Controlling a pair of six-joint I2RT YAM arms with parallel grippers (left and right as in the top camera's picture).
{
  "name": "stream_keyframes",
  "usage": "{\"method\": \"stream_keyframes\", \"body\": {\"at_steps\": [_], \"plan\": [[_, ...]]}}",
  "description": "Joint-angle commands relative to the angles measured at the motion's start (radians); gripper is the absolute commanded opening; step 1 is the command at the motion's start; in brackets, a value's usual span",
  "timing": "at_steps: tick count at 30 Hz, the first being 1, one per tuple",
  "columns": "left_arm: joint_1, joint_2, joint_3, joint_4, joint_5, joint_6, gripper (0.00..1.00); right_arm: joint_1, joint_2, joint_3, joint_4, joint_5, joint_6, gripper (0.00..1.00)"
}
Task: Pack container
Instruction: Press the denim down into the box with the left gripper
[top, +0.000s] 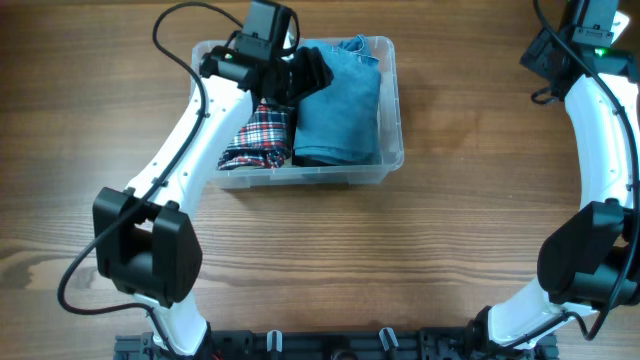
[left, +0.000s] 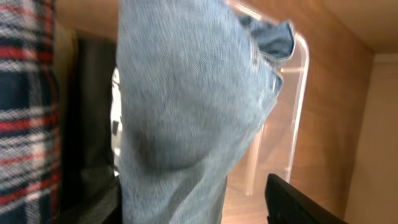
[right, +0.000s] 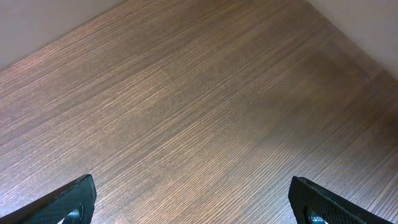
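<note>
The clear plastic container (top: 300, 178) stands on the table at the back left. In it lie a folded piece of blue denim (top: 340, 110) on the right and a folded red plaid cloth (top: 258, 135) on the left. My left gripper (top: 305, 72) hangs over the far end of the container, open, its fingers either side of the denim (left: 180, 112) and closing on it. The plaid cloth (left: 25, 112) and the container wall (left: 292, 106) also show in the left wrist view. My right gripper (right: 193, 199) is open and empty above bare table at the far right.
The wooden table (top: 450, 240) stretches in front of and to the right of the container. The right arm (top: 600, 120) curves along the right edge. The left arm (top: 180, 150) reaches from the front left to the container.
</note>
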Motion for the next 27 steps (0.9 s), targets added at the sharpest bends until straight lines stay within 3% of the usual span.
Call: {"method": "stream_keyframes", "body": {"at_steps": [1, 7, 9, 11, 13, 15, 22, 27], "plan": [[0.051, 0.000, 0.014, -0.006, -0.017, 0.023, 0.67, -0.002, 0.015, -0.003, 0.000, -0.006, 0.002, 1.00], [0.108, 0.000, 0.014, -0.051, -0.088, 0.027, 0.67, -0.002, 0.015, -0.003, 0.000, -0.006, 0.002, 1.00], [0.125, 0.000, 0.014, -0.050, -0.099, 0.027, 0.63, -0.002, 0.015, -0.003, 0.000, -0.006, 0.002, 1.00], [0.130, 0.000, 0.014, -0.038, -0.085, 0.027, 0.46, -0.002, 0.015, -0.003, 0.000, -0.006, 0.002, 1.00], [0.127, 0.000, 0.014, -0.019, -0.045, 0.027, 0.19, -0.002, 0.015, -0.003, 0.000, -0.006, 0.002, 1.00], [0.112, 0.000, 0.014, 0.010, -0.018, 0.027, 0.04, -0.002, 0.015, -0.003, 0.000, -0.006, 0.002, 1.00], [0.033, 0.000, 0.014, 0.082, -0.028, 0.027, 0.04, -0.002, 0.015, -0.003, 0.000, -0.006, 0.002, 1.00], [-0.026, 0.022, 0.014, 0.067, -0.175, 0.027, 0.04, -0.002, 0.015, -0.003, 0.000, -0.006, 0.002, 1.00]]}}
